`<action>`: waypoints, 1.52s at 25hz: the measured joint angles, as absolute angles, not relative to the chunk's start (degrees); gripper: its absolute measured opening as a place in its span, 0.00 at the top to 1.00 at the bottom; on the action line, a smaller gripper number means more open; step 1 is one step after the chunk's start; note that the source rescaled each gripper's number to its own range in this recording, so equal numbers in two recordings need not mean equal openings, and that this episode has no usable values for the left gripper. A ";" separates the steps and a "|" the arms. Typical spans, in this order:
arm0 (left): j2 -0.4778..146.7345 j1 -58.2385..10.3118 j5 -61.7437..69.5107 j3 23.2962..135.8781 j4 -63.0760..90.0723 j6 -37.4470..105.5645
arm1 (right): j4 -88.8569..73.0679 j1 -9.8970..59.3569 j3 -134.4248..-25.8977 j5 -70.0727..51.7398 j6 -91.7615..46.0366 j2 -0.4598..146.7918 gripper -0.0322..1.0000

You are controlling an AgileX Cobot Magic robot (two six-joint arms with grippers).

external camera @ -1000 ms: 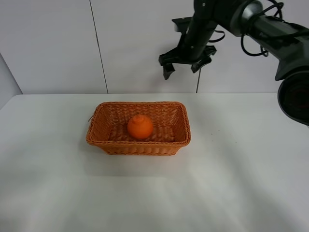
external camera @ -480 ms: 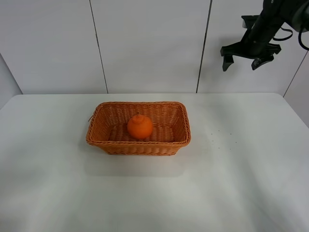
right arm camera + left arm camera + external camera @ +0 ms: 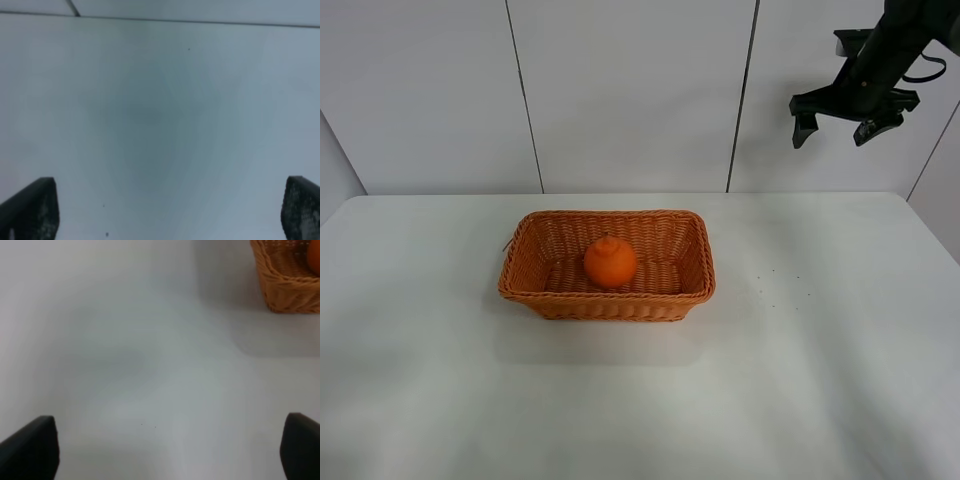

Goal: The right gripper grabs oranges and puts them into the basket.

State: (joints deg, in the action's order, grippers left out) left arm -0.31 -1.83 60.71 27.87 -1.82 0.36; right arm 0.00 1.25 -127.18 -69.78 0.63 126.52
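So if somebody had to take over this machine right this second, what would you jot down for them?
Right gripper: black two-fingered claw, open and empty, raised high above the table's far right side.
Left gripper: open, empty, over bare white table, beside the basket.
Bright orange bumpy-necked fruit: lying inside the rectangular orange-brown woven wicker basket, mid-table.
Done: the fruit is in the basket.
Left: no other fruit is visible, so nothing seems left to pick.

We see a bare robot test lab: a plain white table (image 3: 640, 400) against blank white wall panels (image 3: 620, 90), with a black robot arm (image 3: 880, 50) overhead.
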 joint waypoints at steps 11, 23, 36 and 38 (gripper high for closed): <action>-0.31 -1.83 60.71 27.87 -1.82 0.36 | -1.28 1.25 -93.35 -69.63 0.52 101.61 0.00; -0.31 -1.83 60.71 27.87 -1.82 0.36 | -0.82 1.25 -43.42 -68.04 0.00 57.90 0.00; -0.31 -1.83 60.71 27.87 -1.82 0.36 | -0.59 1.25 -28.52 -59.01 0.00 13.58 0.00; -0.31 -1.83 60.71 27.87 -1.82 0.36 | -0.59 1.25 -28.52 -58.83 0.00 9.45 0.00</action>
State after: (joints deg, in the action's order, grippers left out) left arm -0.31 -1.83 60.71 27.87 -1.82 0.36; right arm -0.59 1.25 -28.52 -58.83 0.00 9.45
